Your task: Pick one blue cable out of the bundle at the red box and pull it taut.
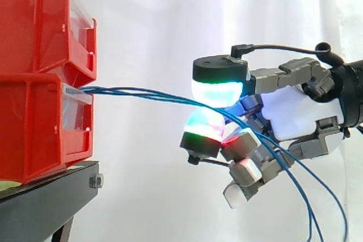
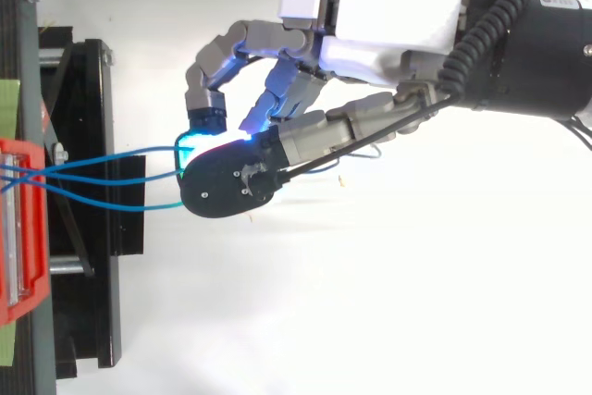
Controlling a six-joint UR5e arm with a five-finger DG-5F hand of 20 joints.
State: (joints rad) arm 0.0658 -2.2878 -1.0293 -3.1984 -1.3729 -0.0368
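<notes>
Pinching blue cable (image 1: 170, 98) — between glowing pads (image 1: 218, 90); hand (image 1: 295, 111) curled.

The bins (image 1: 28, 100) are glossy red plastic with clear fronts, the stand (image 1: 51, 194) matt black metal, the curtain (image 1: 159, 26) white cloth, the cables (image 1: 142, 92) smooth blue, the hand (image 1: 295, 111) glossy white plastic.

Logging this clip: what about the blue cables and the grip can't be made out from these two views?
- Where the blue cables start: side view, the wall of the lower red bin hides it; top view, the left edge cuts it off.
- How many cables the hand pinches: its pads cover the spot in both views.
- The cables' far ends: side view, they run off the bottom edge.
</notes>
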